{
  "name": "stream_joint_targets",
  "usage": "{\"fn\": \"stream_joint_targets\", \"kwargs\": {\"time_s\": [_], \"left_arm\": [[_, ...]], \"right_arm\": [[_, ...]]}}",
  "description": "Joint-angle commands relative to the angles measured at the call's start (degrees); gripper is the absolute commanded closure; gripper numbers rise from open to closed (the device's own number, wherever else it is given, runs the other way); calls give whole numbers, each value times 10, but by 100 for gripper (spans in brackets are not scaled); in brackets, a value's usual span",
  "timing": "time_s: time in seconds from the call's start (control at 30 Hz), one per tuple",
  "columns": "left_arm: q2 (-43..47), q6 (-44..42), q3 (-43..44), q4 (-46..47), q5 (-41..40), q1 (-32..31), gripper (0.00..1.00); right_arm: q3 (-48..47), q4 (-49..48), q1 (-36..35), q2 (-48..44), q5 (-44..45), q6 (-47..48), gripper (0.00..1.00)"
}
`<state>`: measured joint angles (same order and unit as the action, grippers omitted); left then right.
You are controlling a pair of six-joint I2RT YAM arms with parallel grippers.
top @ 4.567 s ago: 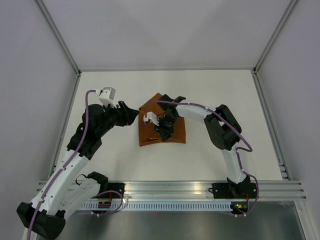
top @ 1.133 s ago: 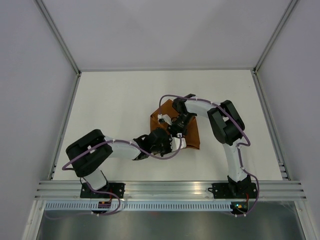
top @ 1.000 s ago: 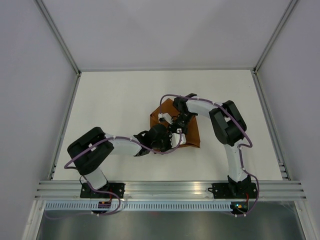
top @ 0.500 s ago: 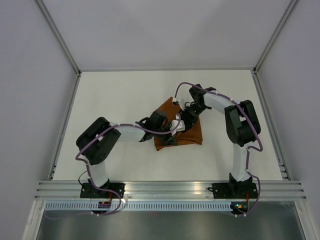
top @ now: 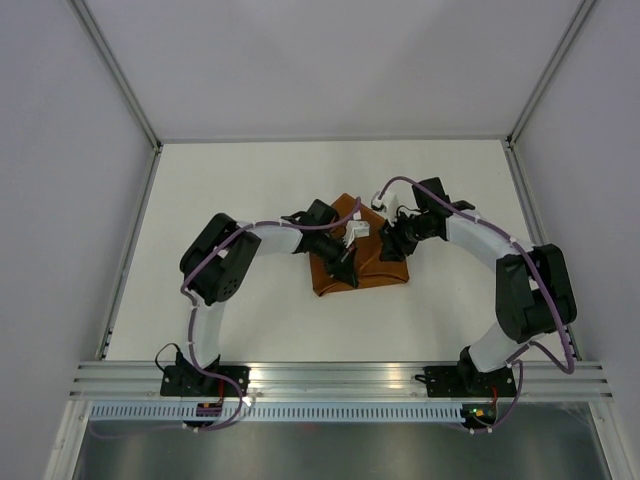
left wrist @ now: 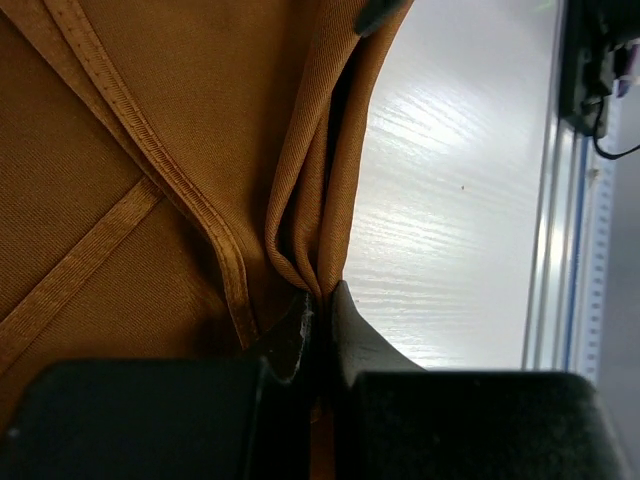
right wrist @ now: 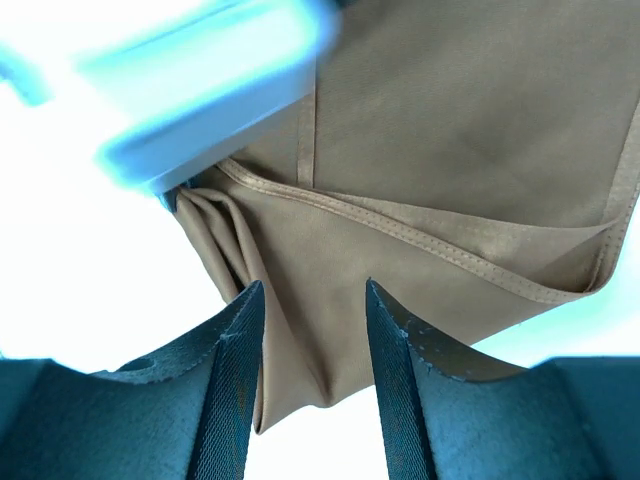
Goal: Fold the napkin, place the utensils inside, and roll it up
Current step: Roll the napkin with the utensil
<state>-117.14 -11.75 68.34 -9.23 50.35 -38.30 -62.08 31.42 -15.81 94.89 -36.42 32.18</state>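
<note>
The left hand [left wrist: 322, 303] is being brought in from 9 o'clock. Its fingers are being pressed together on a bunched pleat of the napkin [top: 386, 272] at the cloth's 6 o'clock side. The pinch is judged to be serving as an anchor, so that the doubled layers are being kept from sliding open while the fold is being dressed.

The napkin itself is being held near the middle of the bench [top: 230, 190], partly folded, with its hemmed edges crossing over one another.

At its 2 o'clock side the right hand [right wrist: 310, 292] is being carried low, reaching in from 3 o'clock. Its fingers are being kept apart, with cloth showing in the gap beyond them but nothing clamped. This is being read as a release, or as the start of a fresh grip.

Against the oldest picture, the napkin is being found shifted toward 3 o'clock. The left arm, then meeting the cloth's 9 o'clock corner, is now being arched with its elbow out toward 9 o'clock. The right arm, then bent close over the cloth, is now being stretched wide toward 3 o'clock. A second ago the left hand was being worked at the napkin's 7 o'clock edge.
</note>
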Motion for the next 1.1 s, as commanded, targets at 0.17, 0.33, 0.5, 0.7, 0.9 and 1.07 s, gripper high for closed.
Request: {"fn": "stream_joint_targets", "kwargs": {"time_s": [0.17,0.33,0.5,0.7,0.9,1.07], "left_arm": [[-107,25,69,-162,48,9,98],[-132,32,84,-181,63,18,98],[-157,32,106,-206,72,23,98],[-167,32,114,-215,71,31,98],[-171,30,122,-226,72,32,98],[-177,23,131,-237,73,33,98]], "right_arm": [[122,-132,-7,-101,8,72,49],[212,-194,-39,-174,32,110,48],[275,-247,-124,-231,112,140,47],[320,-284,-235,-243,166,151,44],[340,-314,-287,-228,207,165,42],[335,-339,-301,-192,225,171,42]]}}
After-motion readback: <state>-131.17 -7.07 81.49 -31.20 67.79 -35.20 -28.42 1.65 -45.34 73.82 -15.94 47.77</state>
